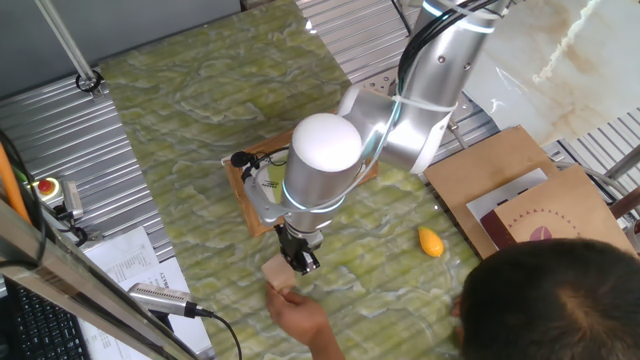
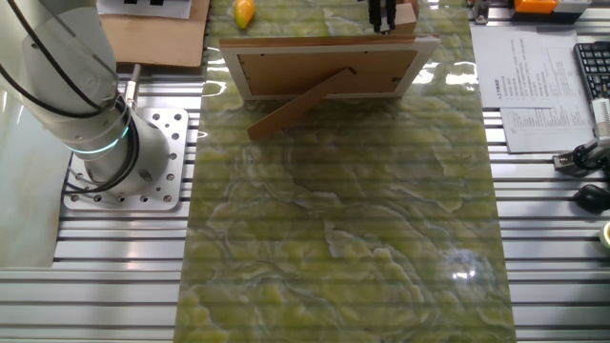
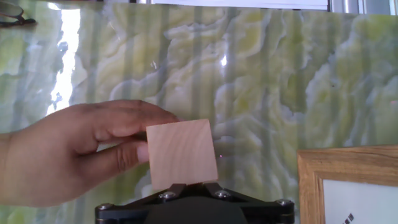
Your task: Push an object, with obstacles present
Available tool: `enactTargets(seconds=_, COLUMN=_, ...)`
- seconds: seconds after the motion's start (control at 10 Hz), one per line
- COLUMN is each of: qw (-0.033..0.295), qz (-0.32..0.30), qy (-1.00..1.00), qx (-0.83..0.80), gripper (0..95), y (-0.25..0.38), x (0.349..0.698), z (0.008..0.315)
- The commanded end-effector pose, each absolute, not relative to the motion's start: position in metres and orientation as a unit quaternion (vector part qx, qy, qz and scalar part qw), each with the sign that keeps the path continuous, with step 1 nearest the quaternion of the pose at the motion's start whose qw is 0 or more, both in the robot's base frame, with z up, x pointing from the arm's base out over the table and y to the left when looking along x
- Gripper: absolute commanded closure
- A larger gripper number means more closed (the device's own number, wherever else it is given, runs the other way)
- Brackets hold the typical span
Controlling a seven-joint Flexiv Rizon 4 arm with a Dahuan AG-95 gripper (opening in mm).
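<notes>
End effector (image 3: 194,186), fingers together, sits just behind wooden block (image 3: 182,154), w/ person's hand (image 3: 74,155) holding block.

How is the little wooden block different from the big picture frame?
The wooden block is small and chunky; the picture frame is far bigger and flat. The block is plain all over, while the frame has a white panel inside its border. A person's hand touches the block just in front of the end effector; nothing touches the frame, which lies partly under the arm. Both are light-coloured wood on the green table.
</notes>
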State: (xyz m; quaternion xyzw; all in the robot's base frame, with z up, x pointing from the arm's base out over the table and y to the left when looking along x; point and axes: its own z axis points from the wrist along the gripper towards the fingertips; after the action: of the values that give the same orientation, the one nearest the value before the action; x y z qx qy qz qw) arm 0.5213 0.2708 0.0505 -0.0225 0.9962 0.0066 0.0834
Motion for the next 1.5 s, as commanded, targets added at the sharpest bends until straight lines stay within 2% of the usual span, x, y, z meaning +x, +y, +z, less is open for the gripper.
enactTargets(seconds=0.1, qw=0.084, qz=0.006, qy=0.996, qx=-0.022, gripper=95.0, y=0.2705, x=0.5209, z=0.0521)
enactTargets(seconds=1.1, qw=0.080, qz=0.005, qy=0.996, qx=-0.025, gripper=95.0, y=0.2708, x=0.5213, z=0.0525)
enactTargets(seconds=1.5, qw=0.048, qz=0.005, qy=0.998, qx=-0.036, gripper=95.0, y=0.2708, x=0.5213, z=0.0525)
